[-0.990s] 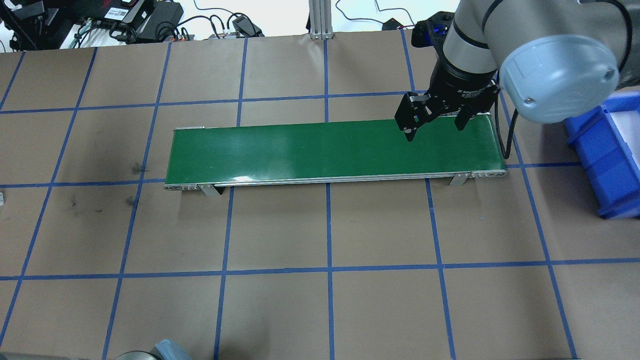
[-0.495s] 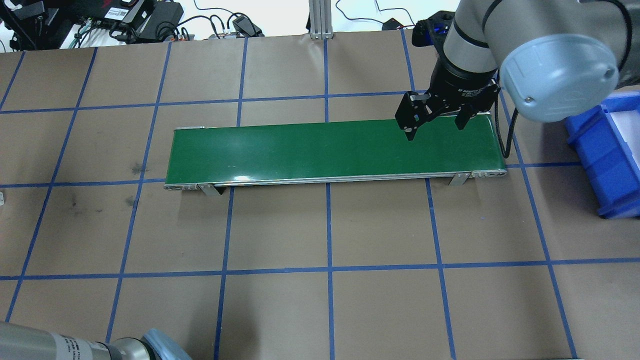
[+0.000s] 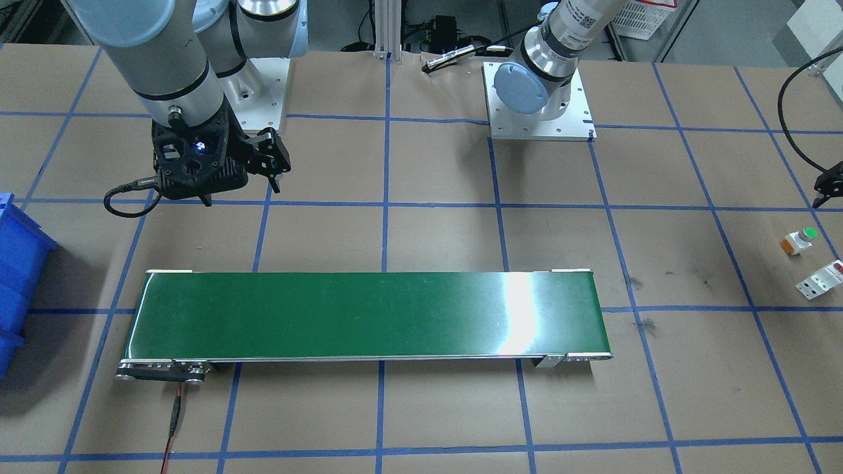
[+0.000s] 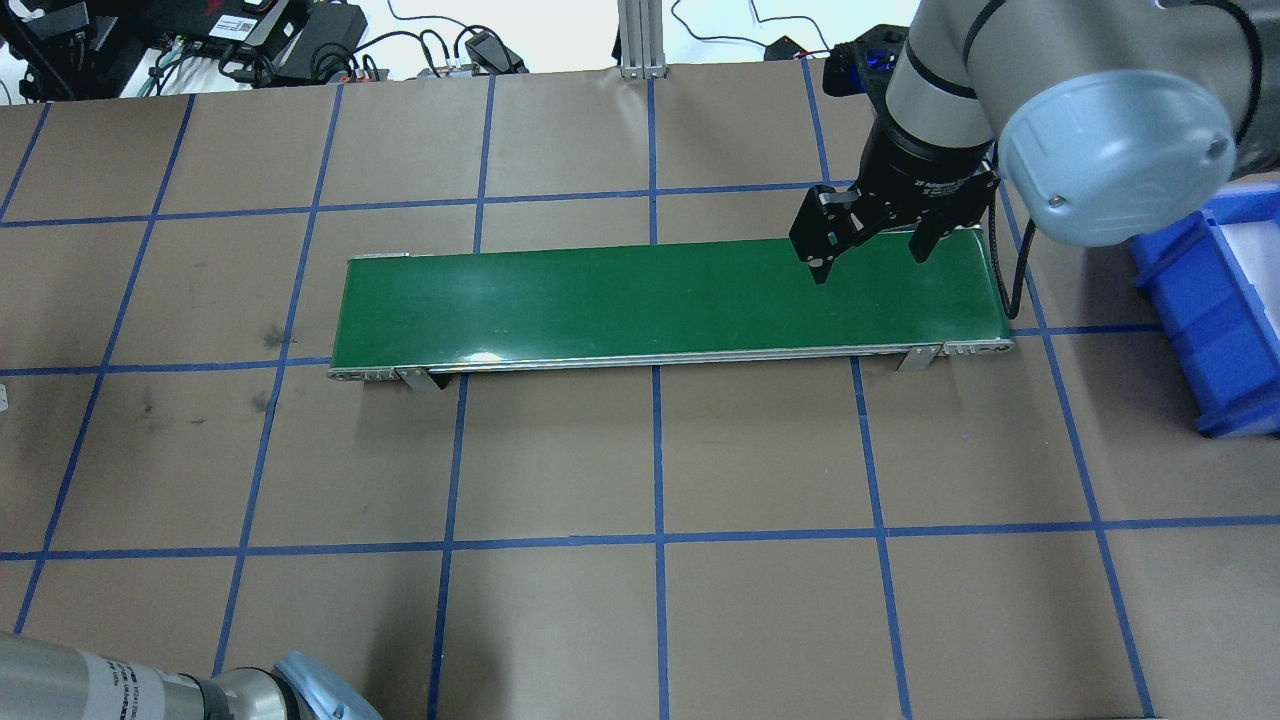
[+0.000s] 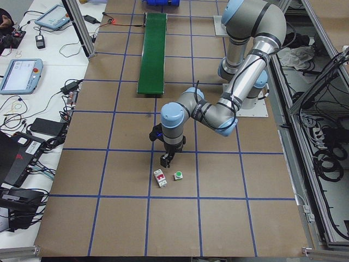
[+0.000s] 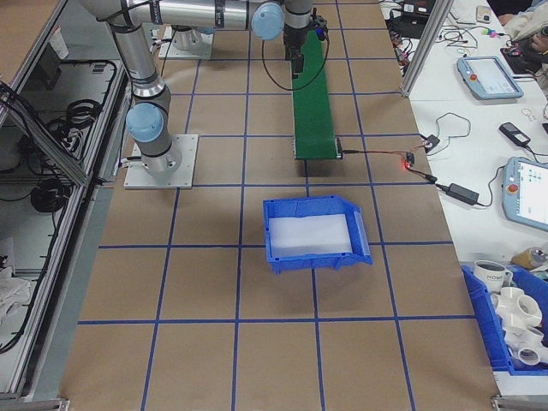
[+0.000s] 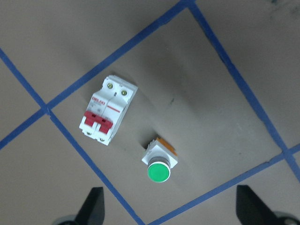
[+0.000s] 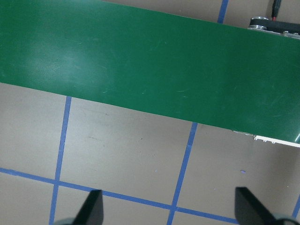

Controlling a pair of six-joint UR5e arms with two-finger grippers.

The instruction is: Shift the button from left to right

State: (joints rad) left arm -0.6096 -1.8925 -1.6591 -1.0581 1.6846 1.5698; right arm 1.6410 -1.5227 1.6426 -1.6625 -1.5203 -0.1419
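The left tool [image 7: 169,206] hangs wide above the button [image 7: 160,163] (green cap up); the right tool [image 4: 872,250], also wide, hovers over the conveyor [image 4: 650,300].

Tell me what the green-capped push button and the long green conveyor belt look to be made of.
The green-capped push button: likely moulded plastic, with a smooth, slightly glossy cap, a matte white body and an orange base. The long green conveyor belt: probably rubber or PVC sheet, semi-glossy with a bright glare streak, on silvery metal side rails.

Overhead and front-facing views share the conveyor [image 4: 665,298] from opposite sides.
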